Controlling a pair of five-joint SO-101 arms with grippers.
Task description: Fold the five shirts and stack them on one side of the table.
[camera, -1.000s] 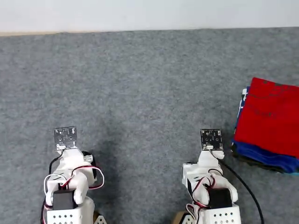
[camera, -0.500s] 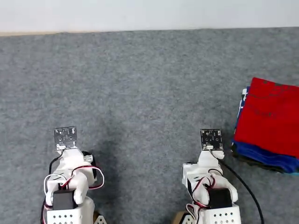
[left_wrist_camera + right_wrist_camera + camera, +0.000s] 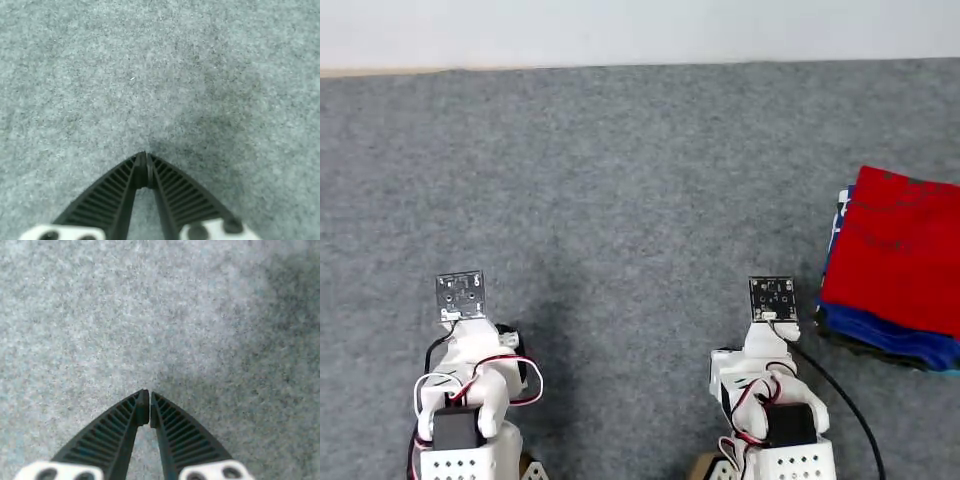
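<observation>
Jaws on both arms sit exactly as they did a second ago: across the high-view frames neither arm, nor the cloth, has shifted at all.

The left jaws are closed with nothing between them. In the left wrist view the two dark ribbed fingers meet at their tips, just above the grey carpet-like tabletop, and whether they touch it cannot be told. The right jaws are closed and empty too; their fingers come together at the tips with only a hairline slit between them, over the same grey surface.

Moving outward, the left arm is at the lower left of the high view and the right arm is at the lower centre-right. Both are folded back near the bottom edge, each with a small square board at its front end. A black cable runs from the right arm toward the lower right corner.

The stack of folded shirts lies at the right edge of the frame, about mid-height, well apart from both arms and partly cut off by the edge. A red shirt is on top, with a blue shirt showing beneath it and darker layers at the stack's rim; the number of layers cannot be counted. A pale wall runs along the top of the frame.
</observation>
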